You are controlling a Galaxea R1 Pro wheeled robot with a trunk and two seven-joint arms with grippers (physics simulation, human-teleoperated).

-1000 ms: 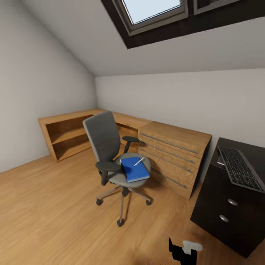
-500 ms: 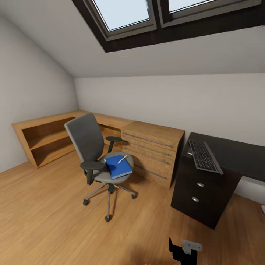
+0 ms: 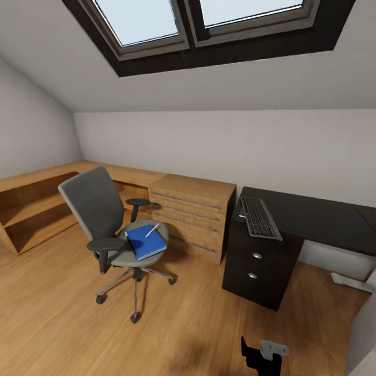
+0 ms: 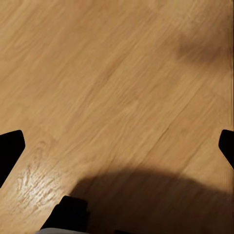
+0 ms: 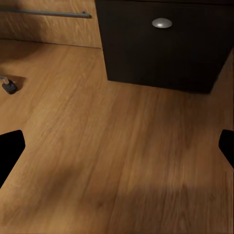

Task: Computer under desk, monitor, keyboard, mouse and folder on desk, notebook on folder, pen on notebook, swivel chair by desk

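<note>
- While the robot stands back on the open wood floor [image 3: 62, 313], the step in hand looks like a turn to the right, away from the swivel chair [image 3: 112, 230] at centre left of the head view, where the blue folder [image 3: 146, 242] lies on the seat with the pen [image 3: 152, 230] resting on top of it.
- A good approach comes in from the seat's open front, so the chair's castered base is not nudged and rolled away.
- The black bench [image 3: 308, 219] sits at centre right, with the keyboard [image 3: 259, 218] lying near its left end, partly over the front edge; the top beside it is bare and could take the folder.
- The light wooden drawer unit [image 3: 193, 216] stands between chair and bench, just beside the bench's drawers.
- Floor in front of chair and bench looks free for driving; a pale object [image 3: 355, 279] at lower right narrows the room there.
- In each wrist view the left claw [image 4: 117, 146] and right claw [image 5: 117, 146] are spread wide, grasping nothing, over bare floor.
</note>
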